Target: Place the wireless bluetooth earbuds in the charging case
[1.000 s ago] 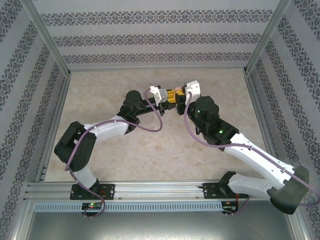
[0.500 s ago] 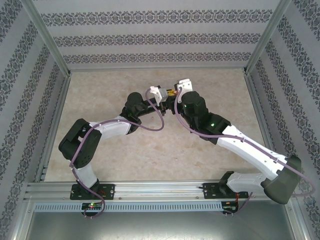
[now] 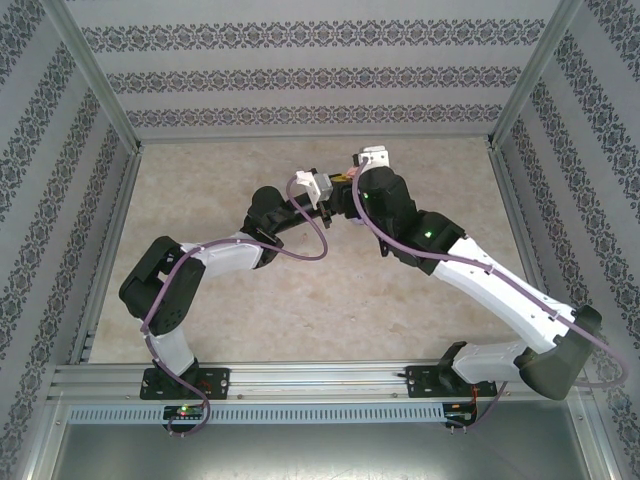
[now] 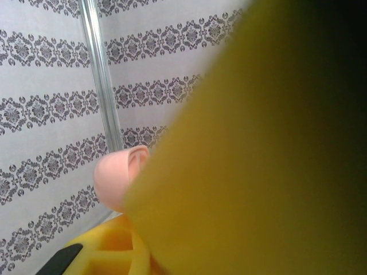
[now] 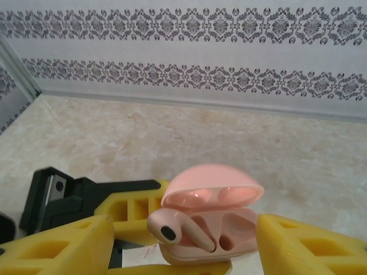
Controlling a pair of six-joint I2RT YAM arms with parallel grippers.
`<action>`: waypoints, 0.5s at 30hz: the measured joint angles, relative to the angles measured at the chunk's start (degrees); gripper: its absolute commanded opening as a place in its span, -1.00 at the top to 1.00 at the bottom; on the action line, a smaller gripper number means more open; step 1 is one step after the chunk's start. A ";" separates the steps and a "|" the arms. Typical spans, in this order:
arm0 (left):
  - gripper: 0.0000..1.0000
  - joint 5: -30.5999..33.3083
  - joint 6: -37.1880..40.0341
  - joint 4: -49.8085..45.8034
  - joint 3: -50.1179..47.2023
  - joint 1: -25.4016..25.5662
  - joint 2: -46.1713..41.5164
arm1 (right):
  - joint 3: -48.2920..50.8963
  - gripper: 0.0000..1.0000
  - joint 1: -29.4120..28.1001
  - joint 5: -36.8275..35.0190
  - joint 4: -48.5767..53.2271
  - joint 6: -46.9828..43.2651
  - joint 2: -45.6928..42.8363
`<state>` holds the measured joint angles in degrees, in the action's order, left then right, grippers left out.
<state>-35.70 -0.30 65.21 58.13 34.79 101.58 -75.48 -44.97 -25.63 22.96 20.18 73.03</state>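
Left gripper (image 3: 340,182): closed on the pink charging case (image 5: 229,229), lid open.
Right gripper (image 5: 184,229): fingers spread wide, one either side of the charging case.
Earbud (image 5: 175,228): pinkish, half in the case, head over its front rim.

Charging case (image 5: 223,238) at the table's (image 3: 200,180) far centre.
My right gripper's (image 3: 352,178) fingers flank it, left gripper (image 3: 333,190) at its left; one earbud (image 5: 175,228) lies at its left front, seemingly half inside.

Top looks down; wrist cameras closely share charging case (image 5: 209,220).
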 measured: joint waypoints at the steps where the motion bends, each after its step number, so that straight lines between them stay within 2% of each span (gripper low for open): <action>1: 1.00 0.00 0.00 -0.02 0.00 0.00 0.09 | -0.68 -0.36 0.46 0.26 0.46 0.61 0.00; 9: 1.00 0.00 0.02 0.00 -0.02 0.00 0.39 | -3.58 -0.46 3.69 3.80 1.03 4.87 -0.15; 13: 1.00 0.00 0.02 0.00 -0.02 0.00 0.39 | -3.56 -0.40 6.75 7.37 1.68 7.63 -1.42; 15: 1.00 0.00 0.02 -0.02 -0.02 0.00 0.42 | -3.21 -0.30 8.41 8.87 1.77 8.90 -2.64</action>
<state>-35.70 -0.27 65.19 58.11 34.79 102.00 -78.70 -36.56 -16.75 24.73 29.08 70.39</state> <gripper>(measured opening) 0.189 0.692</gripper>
